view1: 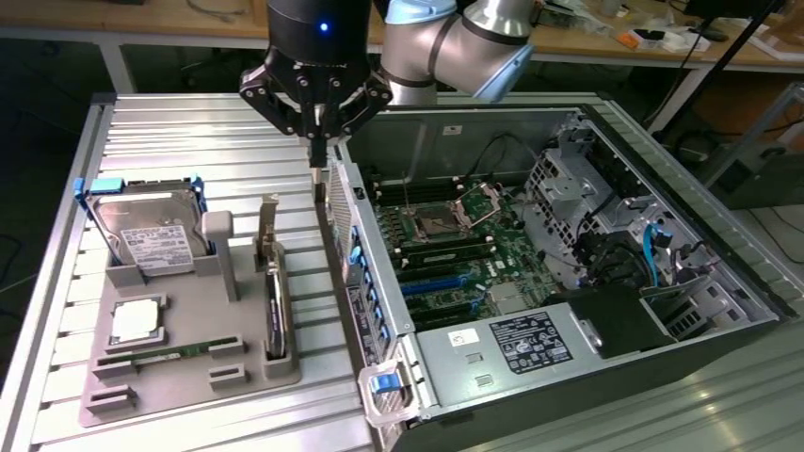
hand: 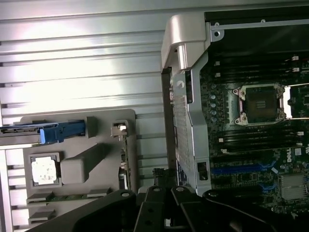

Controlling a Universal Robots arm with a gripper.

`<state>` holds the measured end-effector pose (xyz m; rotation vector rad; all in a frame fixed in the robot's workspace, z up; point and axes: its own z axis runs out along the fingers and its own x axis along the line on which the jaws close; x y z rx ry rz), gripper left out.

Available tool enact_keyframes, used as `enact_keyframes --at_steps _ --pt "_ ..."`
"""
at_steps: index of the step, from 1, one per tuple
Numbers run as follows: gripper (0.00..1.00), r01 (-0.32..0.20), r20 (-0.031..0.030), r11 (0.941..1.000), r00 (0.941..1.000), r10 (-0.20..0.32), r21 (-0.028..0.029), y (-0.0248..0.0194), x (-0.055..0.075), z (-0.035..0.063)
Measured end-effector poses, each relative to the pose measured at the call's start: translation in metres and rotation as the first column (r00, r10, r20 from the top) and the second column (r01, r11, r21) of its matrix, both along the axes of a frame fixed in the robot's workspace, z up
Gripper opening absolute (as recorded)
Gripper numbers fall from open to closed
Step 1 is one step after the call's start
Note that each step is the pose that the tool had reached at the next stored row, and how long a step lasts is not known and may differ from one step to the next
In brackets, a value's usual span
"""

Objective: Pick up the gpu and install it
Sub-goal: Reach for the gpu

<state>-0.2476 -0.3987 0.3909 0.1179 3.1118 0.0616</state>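
The gpu (view1: 274,299) stands on edge in a slot of the grey holder (view1: 176,381), its silver bracket (view1: 267,226) pointing up. In the wrist view the gpu (hand: 124,164) appears edge-on beside the case wall. My gripper (view1: 320,158) hangs above the rear wall of the open computer case (view1: 377,311), up and toward the exterior view's right of the gpu, well apart from it. Its fingers (view1: 314,141) are shut to a point with nothing between them. The gripper's black body (hand: 164,212) shows in the wrist view.
The holder also carries a hard drive (view1: 151,235) with blue rails, a CPU (view1: 136,322) and a RAM stick (view1: 169,353). Inside the case lie the motherboard (view1: 453,245), its CPU socket (hand: 263,104) and blue slots (view1: 434,281). A ribbed metal table (view1: 188,122) surrounds everything.
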Motion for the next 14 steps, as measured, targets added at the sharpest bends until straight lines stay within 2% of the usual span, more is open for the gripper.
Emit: enact_keyframes --at_steps 14 --pt "0.11 0.000 0.0001 1.0000 1.0000 0.000 0.0002 0.0000 -0.013 0.0000"
